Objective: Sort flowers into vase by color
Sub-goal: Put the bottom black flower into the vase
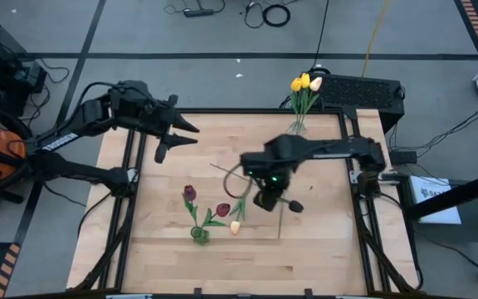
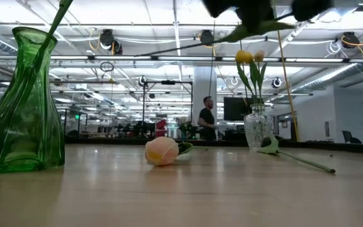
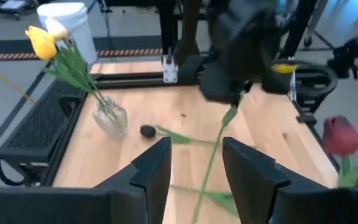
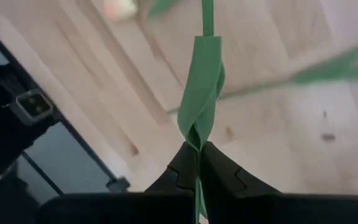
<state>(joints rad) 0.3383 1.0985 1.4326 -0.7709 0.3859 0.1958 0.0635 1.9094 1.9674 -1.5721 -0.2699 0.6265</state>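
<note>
My right gripper (image 1: 265,198) hangs over the middle of the table, shut on a thin green flower stem (image 3: 219,140); I cannot tell which head belongs to that stem. A green vase (image 1: 199,236) near the front holds two dark red tulips (image 1: 189,193). A clear vase (image 1: 298,124) at the far edge holds yellow tulips (image 1: 303,83). One cream-peach head (image 2: 161,151) lies on the wood beside the green vase. Another flower with a near-black head (image 3: 146,130) lies flat close to the clear vase. My left gripper (image 1: 185,137) is open above the far left of the table. My right gripper pinches the green stem between its two fingertips (image 4: 182,168), just below a leaf folded around the stem (image 4: 201,93). The fingers come from above, pointing down. In the low view the stem (image 2: 200,43) runs raised and slanting, well above the table.
Black frame rails (image 1: 135,191) border the wooden table on its left and right sides. A black box (image 1: 363,87) sits beyond the far right corner. A loose green stem (image 2: 304,162) lies on the right half. A person (image 2: 207,116) stands far off in the room behind.
</note>
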